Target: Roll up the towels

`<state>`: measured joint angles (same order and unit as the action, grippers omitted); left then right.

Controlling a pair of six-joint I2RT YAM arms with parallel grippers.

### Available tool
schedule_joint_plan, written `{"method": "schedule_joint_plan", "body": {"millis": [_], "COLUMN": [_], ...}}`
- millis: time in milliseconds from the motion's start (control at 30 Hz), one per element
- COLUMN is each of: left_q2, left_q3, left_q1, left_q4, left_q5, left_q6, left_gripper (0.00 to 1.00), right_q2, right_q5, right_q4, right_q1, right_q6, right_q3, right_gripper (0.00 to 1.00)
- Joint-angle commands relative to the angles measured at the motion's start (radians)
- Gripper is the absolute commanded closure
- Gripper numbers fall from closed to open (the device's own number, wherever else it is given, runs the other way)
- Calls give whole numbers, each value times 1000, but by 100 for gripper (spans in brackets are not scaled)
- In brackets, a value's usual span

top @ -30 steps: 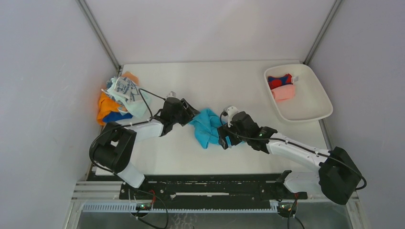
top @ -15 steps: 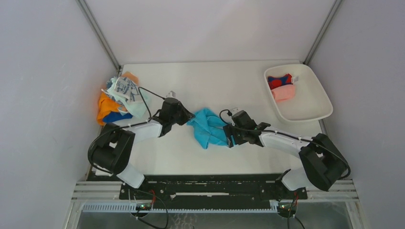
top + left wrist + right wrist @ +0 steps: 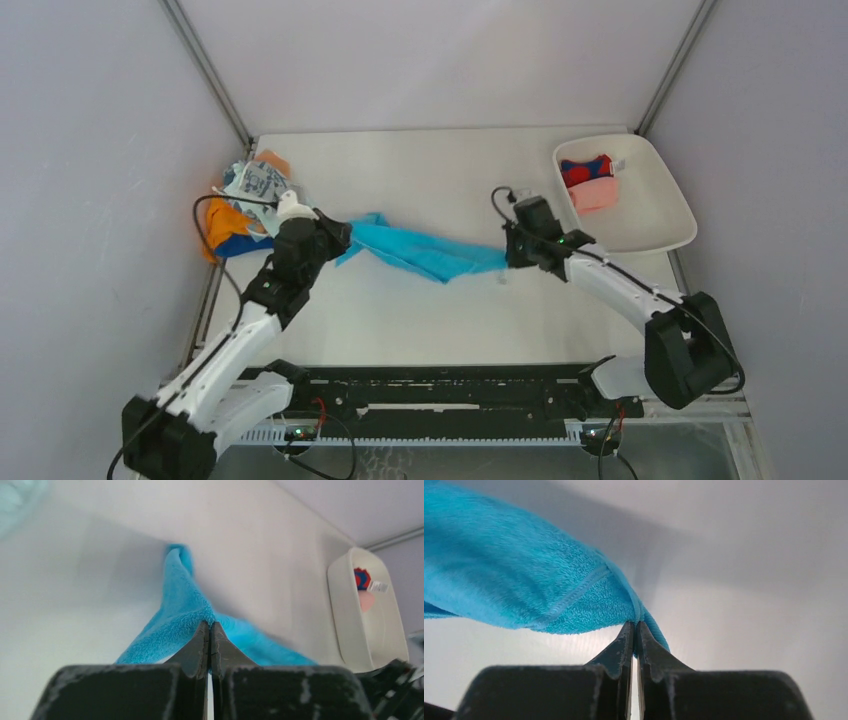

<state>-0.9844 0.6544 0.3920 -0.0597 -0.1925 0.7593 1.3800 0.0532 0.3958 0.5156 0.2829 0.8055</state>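
Two sets of jaws grip one blue towel (image 3: 420, 252); tray (image 3: 645, 215) holds two towels (image 3: 592, 192).

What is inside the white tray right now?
A red-and-blue towel and a pink towel lie side by side at the far end of the tray. Whatever lies beneath them is covered.

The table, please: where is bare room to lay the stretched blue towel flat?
Bare table lies beyond the blue towel toward the back wall, and nearer, before the arm bases. Crowded: towel pile far left, tray far right.
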Motion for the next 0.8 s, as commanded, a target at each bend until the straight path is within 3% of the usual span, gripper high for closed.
{"method": "schedule_joint_plan", "body": {"millis": [0, 133, 267, 400, 533, 767], "left_q2": [213, 356, 410, 378, 271, 122], "left_q3": [23, 47, 33, -32, -85, -59], "left_q1": [-7, -8, -6, -7, -7, -7], "left_q4": [-192, -267, -292, -264, -194, -142], "left_q5": [-175, -213, -136, -106, -81, -112], "left_q6": [-143, -169, -116, -62, -31, -53], "left_gripper": [100, 100, 100, 100, 100, 100], "right_q2": [-111, -128, -28, 85, 160, 140], "right_q5": [12, -24, -99, 17, 32, 64], "right_q4": [38, 52, 130, 118, 130, 49], "right_q1": [-107, -182, -254, -242, -181, 60], "right_q6": [-16, -39, -50, -62, -86, -174], "right_q3": [163, 287, 449, 519, 532, 396], "right_gripper": [100, 97, 92, 72, 54, 47]}}
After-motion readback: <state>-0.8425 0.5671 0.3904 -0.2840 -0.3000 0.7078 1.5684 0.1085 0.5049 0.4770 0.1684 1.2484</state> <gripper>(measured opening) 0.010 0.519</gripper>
